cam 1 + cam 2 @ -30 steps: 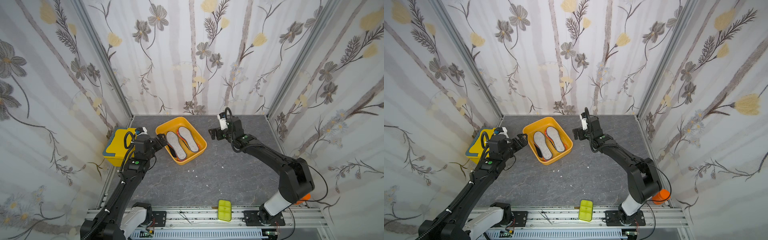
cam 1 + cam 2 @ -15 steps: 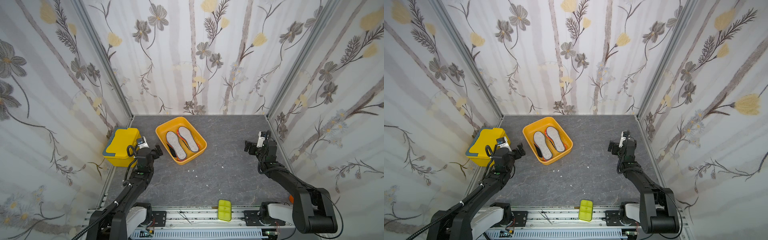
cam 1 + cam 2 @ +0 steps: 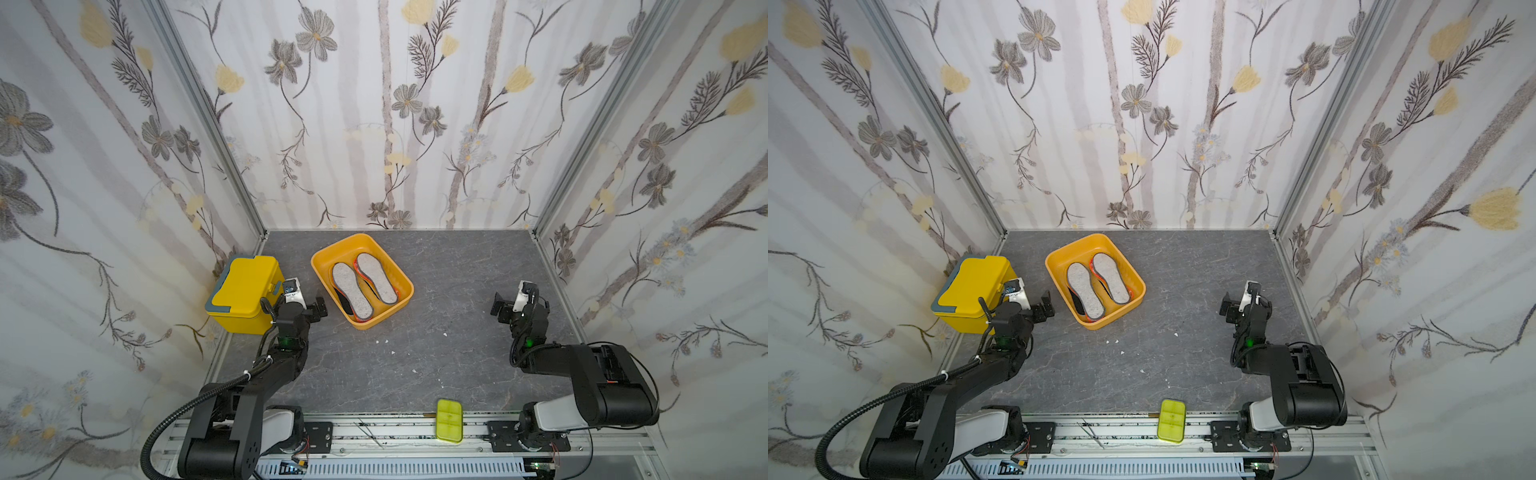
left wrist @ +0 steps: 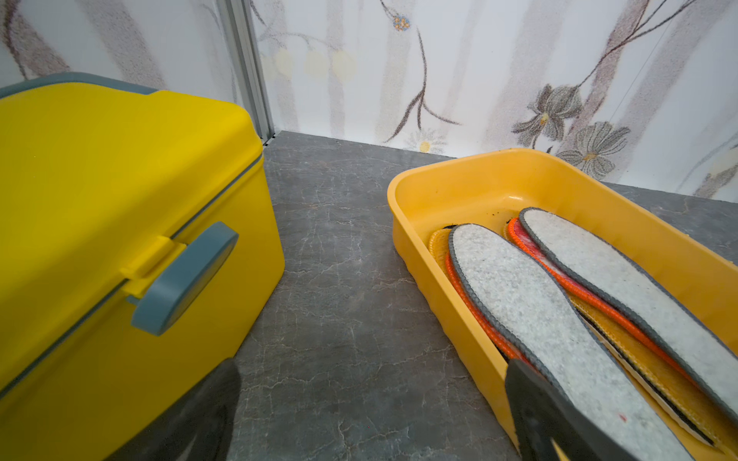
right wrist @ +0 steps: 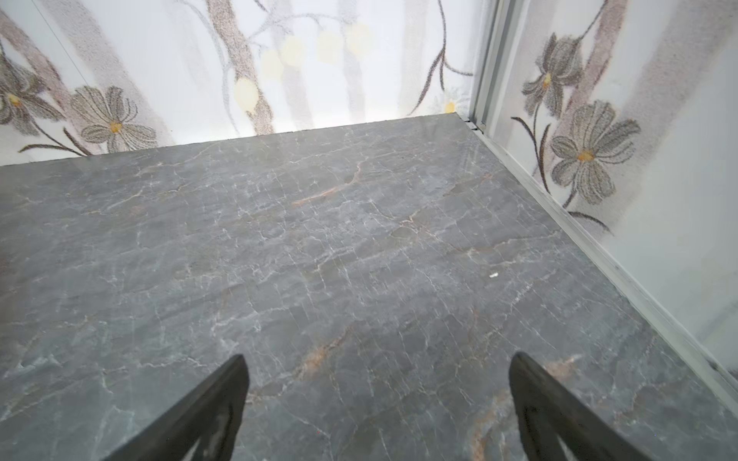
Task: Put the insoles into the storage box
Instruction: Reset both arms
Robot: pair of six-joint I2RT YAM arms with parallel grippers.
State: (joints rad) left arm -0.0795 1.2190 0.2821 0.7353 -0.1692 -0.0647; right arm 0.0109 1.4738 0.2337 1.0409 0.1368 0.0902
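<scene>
Insoles in storage box — just beside left fingers.

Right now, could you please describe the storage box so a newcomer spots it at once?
On the grey table, near the back wall: the storage box is the shallow open orange tray holding insoles. Unlike the taller yellow box beside it, it has no lid or handle.

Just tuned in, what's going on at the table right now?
Nothing is being handled. The insoles lie stacked inside the storage box, a grey felt pair on top. The left pincer is open between the yellow lidded box and the storage box; the right pincer is open over bare tabletop. Neither holds anything.
</scene>
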